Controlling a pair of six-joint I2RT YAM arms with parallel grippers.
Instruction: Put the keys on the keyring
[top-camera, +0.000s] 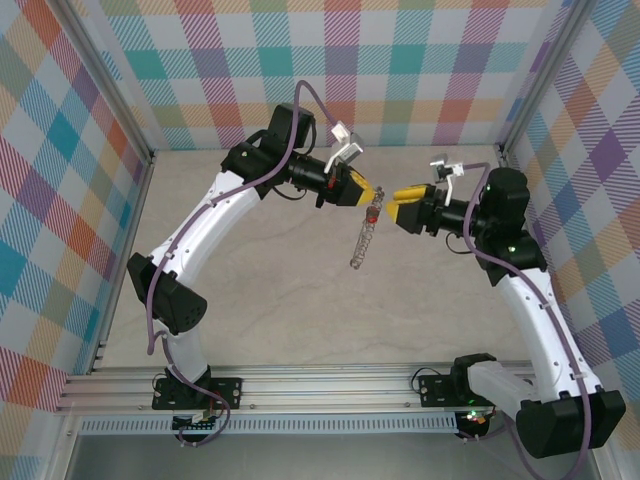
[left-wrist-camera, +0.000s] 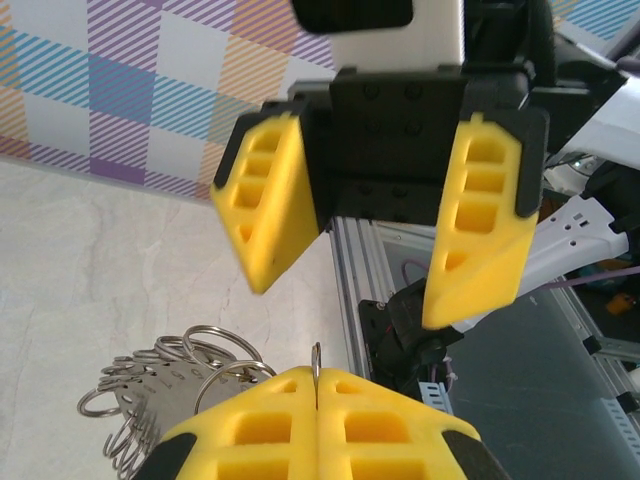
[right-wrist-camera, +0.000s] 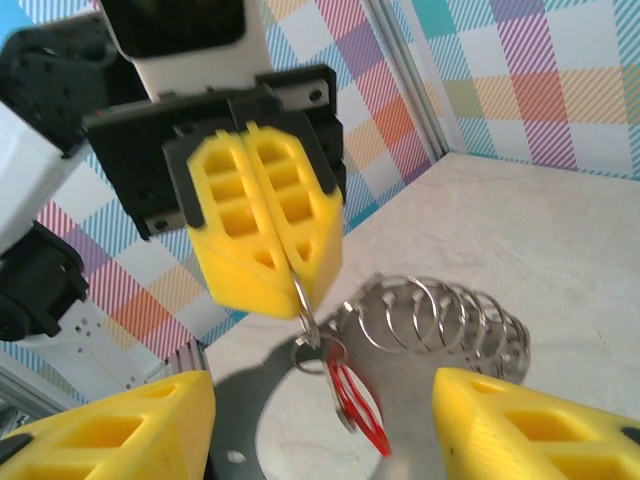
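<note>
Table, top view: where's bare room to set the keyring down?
Biggest bare patch: table between left arm and right arm, ahead of the front rail. Also the corner between left arm and left wall. Crowded mid-table, where the left hand holds the keyring facing the right hand.

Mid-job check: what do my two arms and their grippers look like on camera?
Left arm and right arm: white links, black joint housings, a purple cable along each. Left gripper and right gripper: black bodies, wedge-shaped yellow fingers with rectangular cut-outs.
</note>
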